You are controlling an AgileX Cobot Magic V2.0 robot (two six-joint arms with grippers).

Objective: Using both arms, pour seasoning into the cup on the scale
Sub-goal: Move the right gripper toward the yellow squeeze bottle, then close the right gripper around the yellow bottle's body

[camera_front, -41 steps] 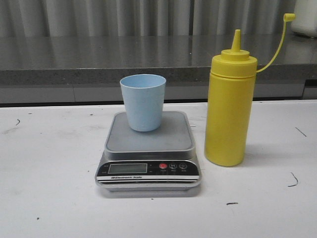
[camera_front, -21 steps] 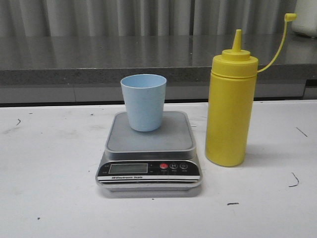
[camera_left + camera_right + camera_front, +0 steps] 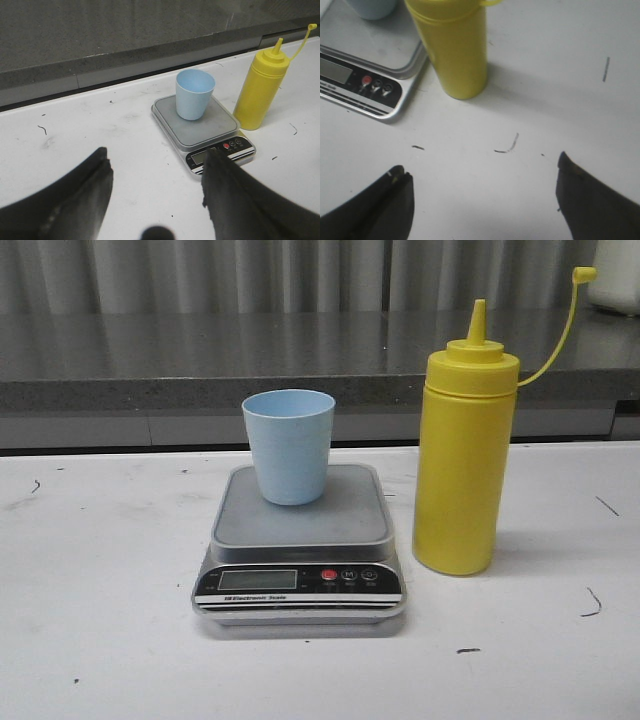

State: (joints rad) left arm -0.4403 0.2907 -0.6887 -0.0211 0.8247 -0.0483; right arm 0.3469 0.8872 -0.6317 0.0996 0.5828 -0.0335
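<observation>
On the white table [image 3: 100, 570], the left gripper [image 3: 155, 185] hangs with its jaws part open and holding nothing, well short of the scale [image 3: 300, 540]. The pale blue cup [image 3: 289, 445] stands upright on the scale's steel platform, and just to its right the yellow seasoning bottle [image 3: 463, 460] stands upright on the table, its cap dangling on a tether. The right gripper [image 3: 485, 200] is wide apart and likewise empty, high above the table and still well away from the bottle.
</observation>
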